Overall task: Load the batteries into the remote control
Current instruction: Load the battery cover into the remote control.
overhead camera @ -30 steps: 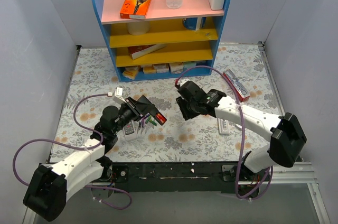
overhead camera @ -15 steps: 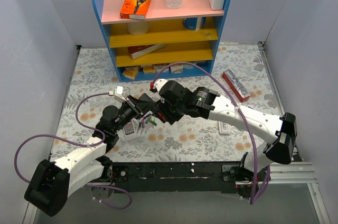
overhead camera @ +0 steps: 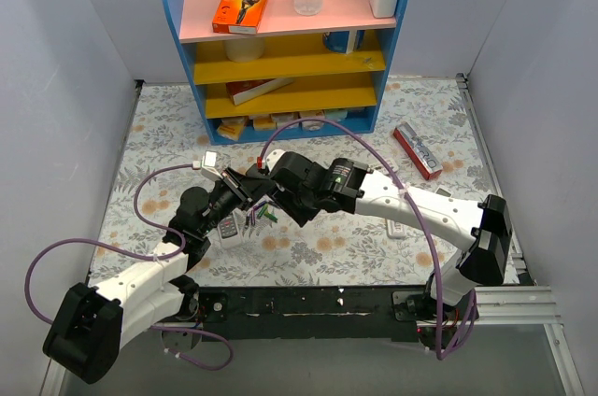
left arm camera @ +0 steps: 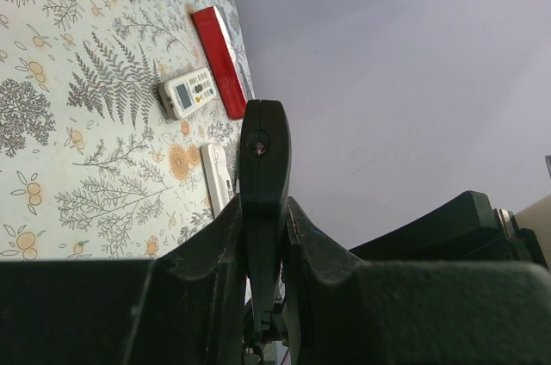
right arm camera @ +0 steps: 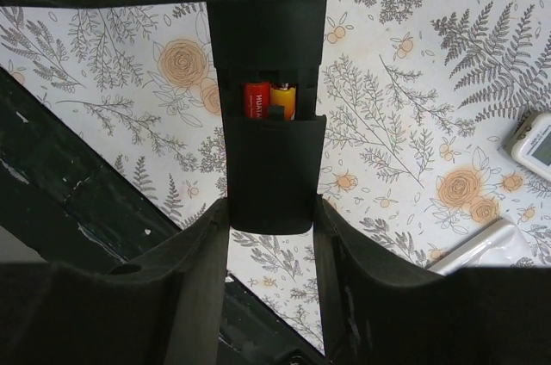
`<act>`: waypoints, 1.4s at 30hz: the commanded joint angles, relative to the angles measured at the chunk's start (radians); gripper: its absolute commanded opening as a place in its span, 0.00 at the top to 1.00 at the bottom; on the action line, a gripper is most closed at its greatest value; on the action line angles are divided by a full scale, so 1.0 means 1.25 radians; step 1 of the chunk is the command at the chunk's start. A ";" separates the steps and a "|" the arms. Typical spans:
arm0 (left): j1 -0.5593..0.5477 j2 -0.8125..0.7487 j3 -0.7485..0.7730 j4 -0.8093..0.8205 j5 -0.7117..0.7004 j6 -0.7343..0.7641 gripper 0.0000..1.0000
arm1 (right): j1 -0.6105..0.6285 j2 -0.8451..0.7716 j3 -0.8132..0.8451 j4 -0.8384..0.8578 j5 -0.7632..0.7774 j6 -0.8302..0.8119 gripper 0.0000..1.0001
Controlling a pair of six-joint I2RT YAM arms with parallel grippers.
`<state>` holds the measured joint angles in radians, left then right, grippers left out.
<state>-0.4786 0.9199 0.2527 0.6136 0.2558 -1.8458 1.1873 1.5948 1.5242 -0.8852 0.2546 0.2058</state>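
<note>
The black remote control (overhead camera: 255, 183) is held above the table, edge-on in the left wrist view (left arm camera: 263, 154), with my left gripper (left arm camera: 263, 214) shut on it. My right gripper (overhead camera: 279, 196) has its fingers against both sides of the remote's far end (right arm camera: 270, 184). The open compartment there shows a red and a yellow battery (right arm camera: 269, 99) inside, with the cover part-way over them. Loose batteries (overhead camera: 262, 218), green and dark, lie on the table just below the two grippers.
A blue shelf unit (overhead camera: 385, 69) stands at the back. A red-edged box (overhead camera: 417, 150) lies at the right. A grey-white remote (overhead camera: 395, 225) is partly under my right arm, and a white remote with a display (left arm camera: 189, 94) lies near it. A small remote (overhead camera: 227, 228) lies by my left arm.
My right arm has swung left from mid-table to the remote held by my left gripper and closed around its far end. The left arm has barely moved.
</note>
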 commanded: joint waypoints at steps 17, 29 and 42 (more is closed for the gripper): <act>-0.001 -0.025 0.009 0.045 0.038 -0.029 1.00 | 0.015 0.027 0.061 0.004 0.056 -0.005 0.73; -0.001 -0.047 0.017 0.054 0.071 0.016 1.00 | 0.013 0.053 0.097 -0.034 0.034 -0.008 0.73; -0.007 -0.054 0.014 0.098 0.106 -0.013 1.00 | 0.013 0.056 0.090 0.006 0.058 -0.001 0.73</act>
<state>-0.4770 0.8852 0.2527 0.6476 0.3237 -1.8278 1.2049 1.6577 1.6070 -0.9188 0.2893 0.2054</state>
